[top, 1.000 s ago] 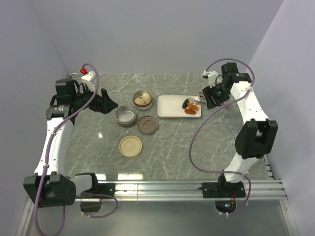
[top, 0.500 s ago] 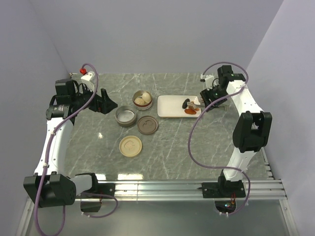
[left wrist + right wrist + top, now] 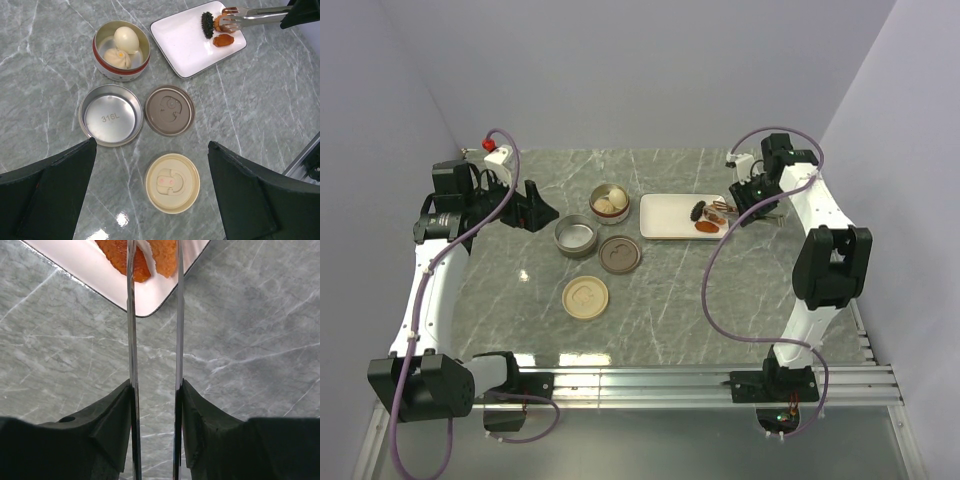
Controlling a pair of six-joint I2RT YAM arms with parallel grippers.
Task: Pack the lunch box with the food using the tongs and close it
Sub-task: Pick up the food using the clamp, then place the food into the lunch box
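My right gripper [image 3: 752,195] [image 3: 155,390] is shut on the silver tongs [image 3: 725,207] [image 3: 131,340], one arm against each finger. The tong tips [image 3: 227,16] sit on either side of an orange piece [image 3: 219,22] on the white plate [image 3: 665,215] [image 3: 185,42]. A black lump [image 3: 206,24] and another orange chunk [image 3: 223,40] [image 3: 125,255] lie beside it. The red-banded lunch box tin [image 3: 609,203] [image 3: 107,62] holds two pale balls [image 3: 125,39]. My left gripper [image 3: 535,208] [image 3: 151,142] stands open and empty, high above the lids.
An empty steel tin [image 3: 576,237] [image 3: 111,121] sits next to a brown lid [image 3: 620,254] [image 3: 169,110]. A cream lid [image 3: 585,297] [image 3: 172,183] lies nearer the front. Walls close in the table on three sides, and a metal rail [image 3: 670,380] runs along the near edge.
My right arm lowered the tongs over the plate's right end. The tong arms have since squeezed closer around an orange piece. The left arm has stayed still.
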